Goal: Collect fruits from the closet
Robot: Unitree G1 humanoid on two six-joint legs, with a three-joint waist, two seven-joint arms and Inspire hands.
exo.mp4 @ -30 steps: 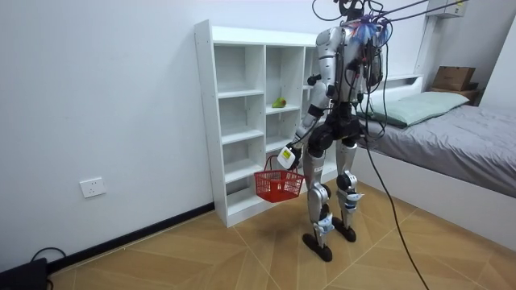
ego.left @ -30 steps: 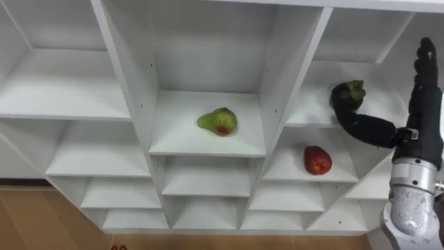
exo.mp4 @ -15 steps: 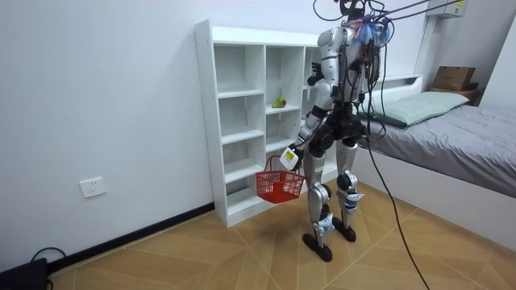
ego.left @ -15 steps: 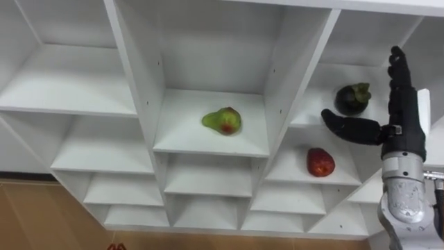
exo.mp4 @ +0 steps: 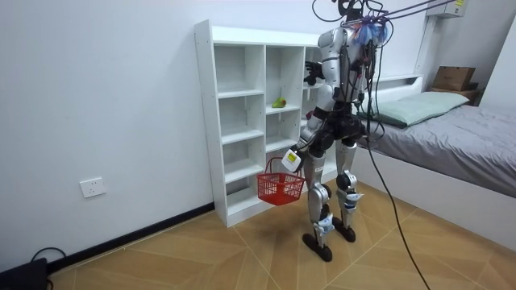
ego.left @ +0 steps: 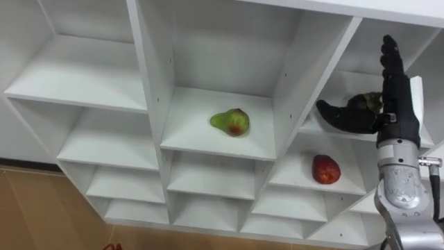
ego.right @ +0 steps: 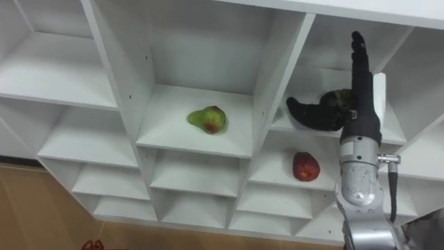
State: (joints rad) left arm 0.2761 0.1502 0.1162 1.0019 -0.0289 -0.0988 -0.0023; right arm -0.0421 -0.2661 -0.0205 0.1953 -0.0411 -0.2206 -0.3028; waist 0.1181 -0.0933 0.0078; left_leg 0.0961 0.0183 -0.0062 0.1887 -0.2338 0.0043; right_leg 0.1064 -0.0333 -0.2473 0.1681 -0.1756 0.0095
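A green pear with a red blush (ego.left: 231, 122) lies in the middle compartment of the white closet (ego.left: 142, 76). One compartment to the right and lower sits a red apple (ego.left: 325, 169). A dark fruit with a green stem (ego.left: 366, 103) rests on the right shelf above the apple. My right hand (ego.left: 393, 104) is raised in front of that dark fruit, open, fingers straight up and thumb stretched left under it, partly covering it. In the room view my left hand (exo.mp4: 292, 159) hangs low and carries a red basket (exo.mp4: 280, 187) by its handle.
I stand upright facing the closet's right half (exo.mp4: 274, 121). A bed (exo.mp4: 451, 137) lies close behind on the room view's right. Upright dividers (ego.left: 298, 83) wall off each compartment. The other compartments hold nothing.
The head camera has shifted, moving the whole picture. My right hand has moved sideways from beside the dark fruit to cover its right side, thumb now at its left. The basket has barely moved.
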